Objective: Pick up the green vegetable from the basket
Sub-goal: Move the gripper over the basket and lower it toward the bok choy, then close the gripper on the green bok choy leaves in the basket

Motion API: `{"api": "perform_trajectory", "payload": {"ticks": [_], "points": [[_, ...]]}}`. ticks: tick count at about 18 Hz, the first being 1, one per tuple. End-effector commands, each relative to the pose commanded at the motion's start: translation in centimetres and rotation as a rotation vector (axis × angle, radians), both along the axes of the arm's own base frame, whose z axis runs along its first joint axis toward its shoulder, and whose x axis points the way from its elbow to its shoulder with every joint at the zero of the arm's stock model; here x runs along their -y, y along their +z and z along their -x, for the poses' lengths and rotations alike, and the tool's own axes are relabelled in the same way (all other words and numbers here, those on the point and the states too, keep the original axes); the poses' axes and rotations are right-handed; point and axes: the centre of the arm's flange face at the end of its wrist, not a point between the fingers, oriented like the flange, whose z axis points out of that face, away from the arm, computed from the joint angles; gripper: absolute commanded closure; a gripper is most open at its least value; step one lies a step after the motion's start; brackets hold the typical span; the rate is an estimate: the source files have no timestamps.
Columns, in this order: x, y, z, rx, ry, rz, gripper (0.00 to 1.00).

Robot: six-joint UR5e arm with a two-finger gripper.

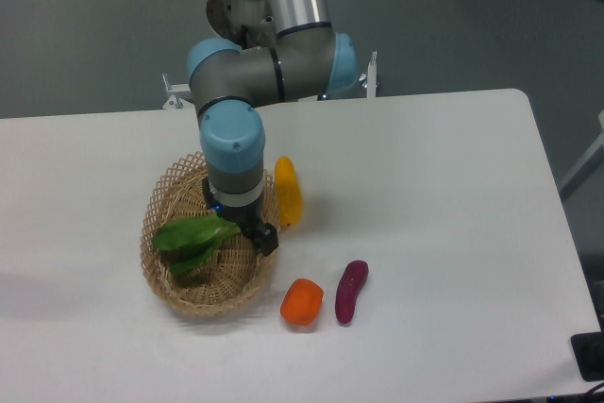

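The green vegetable [195,237], a small bok choy with dark floppy leaves, lies in the tan woven basket [162,197] at the table's left. Its leaves spread to the left and its stalk end runs under my gripper [243,230]. The gripper points straight down into the basket's right half, and its fingers [266,239] are open above the stalk end, which is mostly hidden by the wrist. The leaves still rest low over the basket floor.
A yellow squash [288,192] lies just outside the basket's right rim, close to the gripper. An orange vegetable [302,301] and a purple eggplant [351,291] lie on the white table in front of the basket, to the right.
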Motion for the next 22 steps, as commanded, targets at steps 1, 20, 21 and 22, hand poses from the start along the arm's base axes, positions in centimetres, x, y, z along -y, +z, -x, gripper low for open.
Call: {"api": "perform_trajectory", "payload": {"ticks": [1, 20, 21, 22], "points": [[0.1, -0.7, -0.2, 0.008, 0.0, 0.011, 0.0], [-0.8, -1.6, -3.5, 0.023, -0.019, 0.042, 0.9], [-0.8, -1.5, -3.4, 0.021, -0.011, 0.042, 0.91], [-0.8, -1.2, -3.4, 0.018, -0.01, 0.037, 0.91]]}}
